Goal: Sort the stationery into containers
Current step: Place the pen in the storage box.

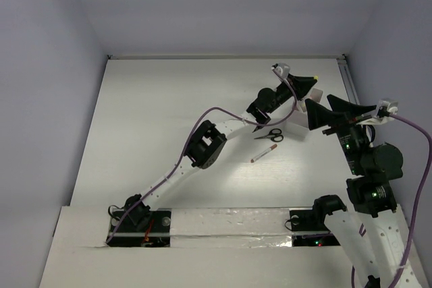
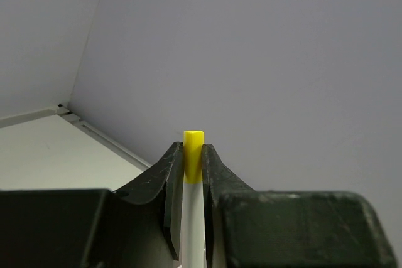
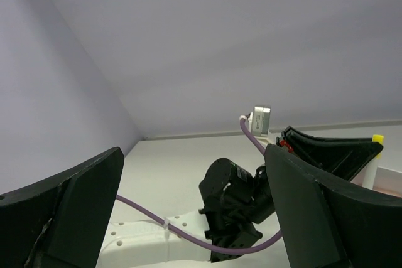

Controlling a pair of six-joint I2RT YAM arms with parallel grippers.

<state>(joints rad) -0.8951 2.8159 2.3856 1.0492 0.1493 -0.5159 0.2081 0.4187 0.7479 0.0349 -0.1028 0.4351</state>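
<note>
I see the left gripper [image 2: 193,150] near the tabletop's [image 1: 162,126] far right corner. Its jaws pinch a smooth white pen [image 2: 192,211], the round yellow cap poking past them. A boxy white cup [image 1: 298,128] sits nearby. The right gripper [image 3: 193,155] has its jaws spread wide. Black-handled scissors [image 1: 271,134] and a red-ended pen [image 1: 262,156] lie flat beside the cup, with open matte surface to the left.
</note>
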